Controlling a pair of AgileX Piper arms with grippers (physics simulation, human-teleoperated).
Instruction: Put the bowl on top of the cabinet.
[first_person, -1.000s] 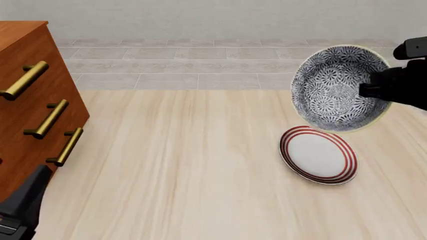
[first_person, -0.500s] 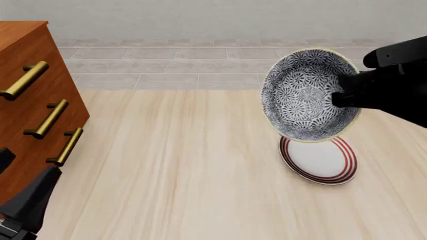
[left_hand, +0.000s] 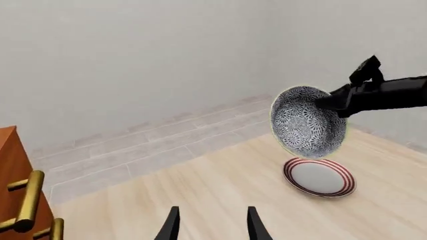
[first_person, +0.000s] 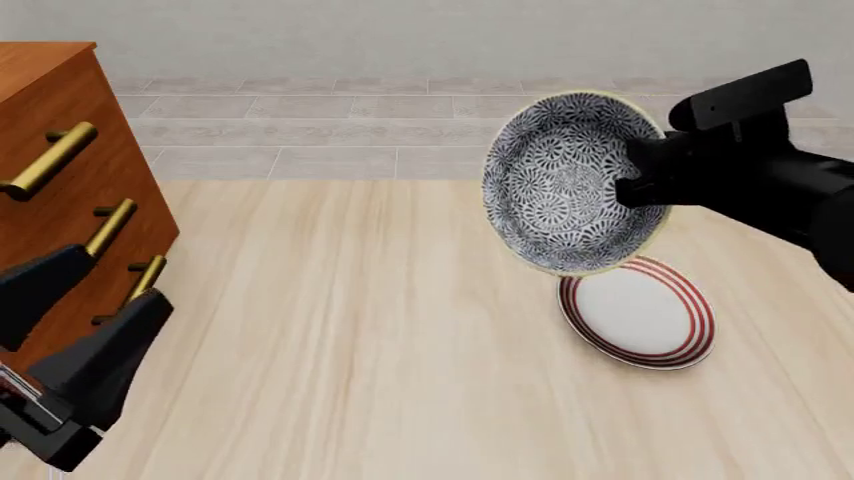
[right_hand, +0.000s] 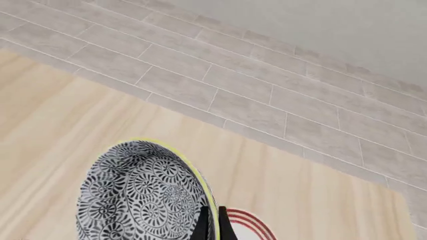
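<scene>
1. Waiting low at about 8 o'clock in the front view, the left pincer (first_person: 80, 330) has its two dark fingers (left_hand: 172, 227) spread apart with nothing between them, above the pale wooden tabletop (first_person: 360, 350).
2. Standing just beyond that pincer, along the 9 o'clock edge, the cabinet (first_person: 60, 170) shows its reddish-brown front, its brass bar handles (first_person: 51, 158) and a slice of its flat top.
3. Lying on the tabletop at about 4 o'clock, the plate (first_person: 638, 312) is flat and white with red rings around it.
4. Hanging in the air above the far edge of the plate, at about 2 o'clock, the bowl (first_person: 571, 182) is tipped on its side, its blue-and-white patterned inside facing the cabinet, well apart from it.
5. Reaching in from 3 o'clock, the right pincer (first_person: 638, 183) is closed narrowly on the bowl's pale rim; the right wrist view shows a finger on each side of the rim (right_hand: 212, 220).
6. Running behind the tabletop, a grey tiled floor (first_person: 400, 120) meets a plain wall.
</scene>
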